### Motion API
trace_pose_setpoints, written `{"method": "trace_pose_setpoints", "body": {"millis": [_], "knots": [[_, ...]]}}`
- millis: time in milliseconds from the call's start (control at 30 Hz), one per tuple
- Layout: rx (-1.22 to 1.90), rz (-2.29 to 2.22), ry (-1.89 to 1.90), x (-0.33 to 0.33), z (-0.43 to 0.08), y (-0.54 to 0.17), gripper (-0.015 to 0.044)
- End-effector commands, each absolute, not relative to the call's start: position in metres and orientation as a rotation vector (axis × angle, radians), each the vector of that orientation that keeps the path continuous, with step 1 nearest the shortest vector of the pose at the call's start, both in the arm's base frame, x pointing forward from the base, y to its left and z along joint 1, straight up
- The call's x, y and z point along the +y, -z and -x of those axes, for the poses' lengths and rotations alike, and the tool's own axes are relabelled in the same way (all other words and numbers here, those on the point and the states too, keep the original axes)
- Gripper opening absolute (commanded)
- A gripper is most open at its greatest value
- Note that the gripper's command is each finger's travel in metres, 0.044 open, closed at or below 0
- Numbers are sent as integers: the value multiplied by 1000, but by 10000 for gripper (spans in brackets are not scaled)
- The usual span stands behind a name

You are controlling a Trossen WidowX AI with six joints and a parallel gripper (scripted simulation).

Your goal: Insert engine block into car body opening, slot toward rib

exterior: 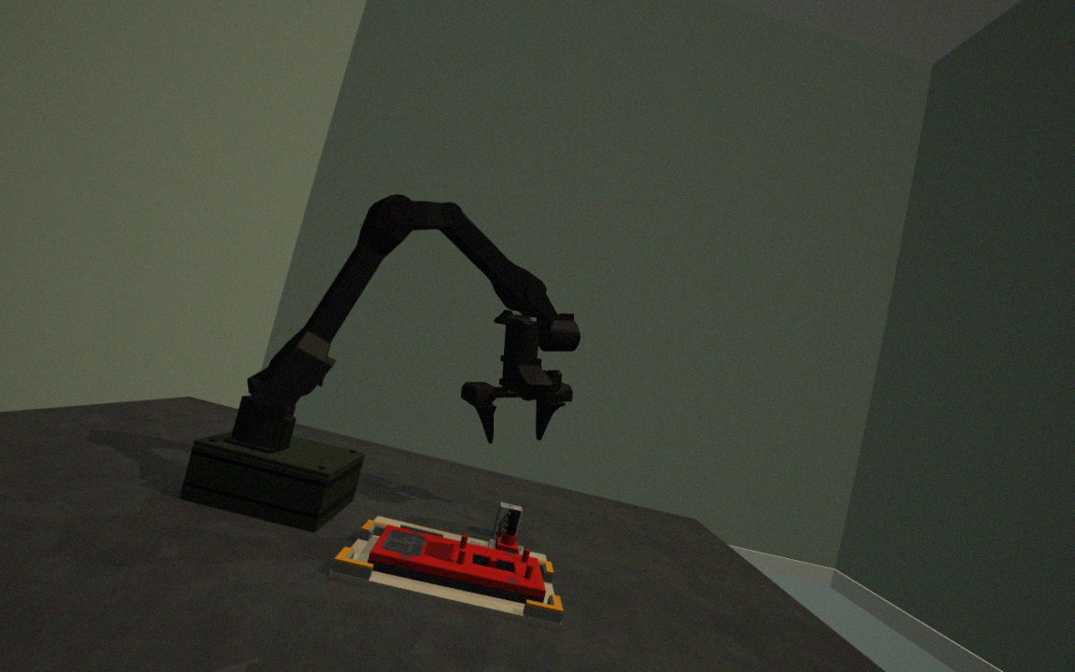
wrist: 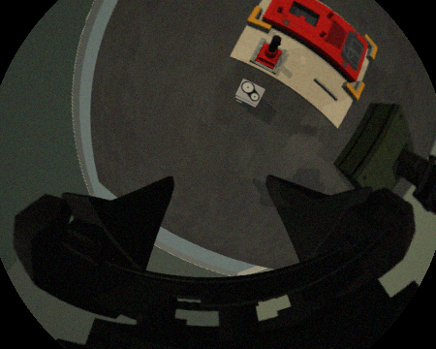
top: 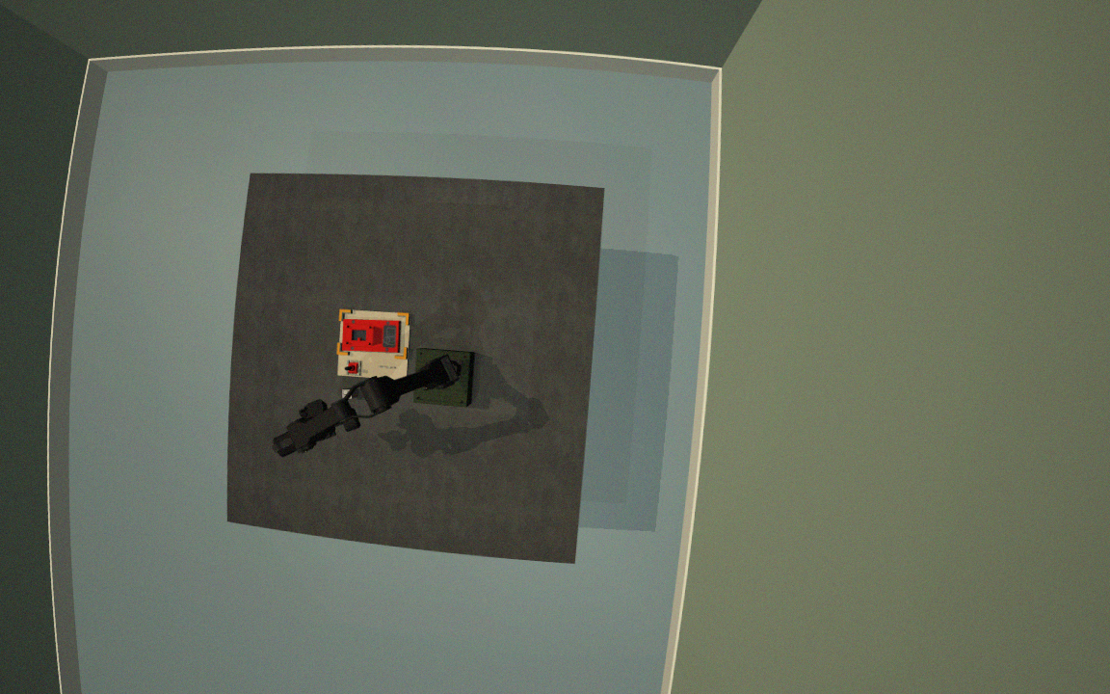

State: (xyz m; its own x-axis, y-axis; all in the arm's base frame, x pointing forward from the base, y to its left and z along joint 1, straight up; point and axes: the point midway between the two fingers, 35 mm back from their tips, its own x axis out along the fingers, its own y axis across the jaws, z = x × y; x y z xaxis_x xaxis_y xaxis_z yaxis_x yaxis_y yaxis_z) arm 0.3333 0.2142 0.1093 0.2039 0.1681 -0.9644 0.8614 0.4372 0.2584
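The engine block, a small light grey block with two ringed circles on top (wrist: 250, 92) (exterior: 510, 509), stands upright on the dark table beside the cream board; the arm partly covers it in the top view. Its slot side cannot be told. The red car body (top: 376, 332) (exterior: 450, 567) (wrist: 311, 35) lies on the board, and its rectangular opening (top: 357, 334) (wrist: 304, 15) is empty. My gripper (exterior: 514, 440) (wrist: 221, 180) is open and empty, pointing down, well above the table. In the wrist view the block lies ahead of the fingertips. In the top view the fingers are hidden under the arm.
The cream board (top: 390, 368) (wrist: 302, 70) has raised orange corner brackets. A red part with a black upright knob (wrist: 271, 50) (top: 352, 367) stands on it, between car body and block. The dark green arm base (exterior: 258, 488) (wrist: 373, 145) is near one board end.
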Motion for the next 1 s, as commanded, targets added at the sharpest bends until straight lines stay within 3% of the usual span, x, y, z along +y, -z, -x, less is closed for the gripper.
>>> {"method": "trace_pose_setpoints", "body": {"millis": [0, 367, 967], "knots": [[1280, -1081, 771, 189, -344, -101, 440], [1218, -1189, 1126, 125, -358, -88, 440], [1217, -1191, 1132, 126, -360, -38, 440]]}}
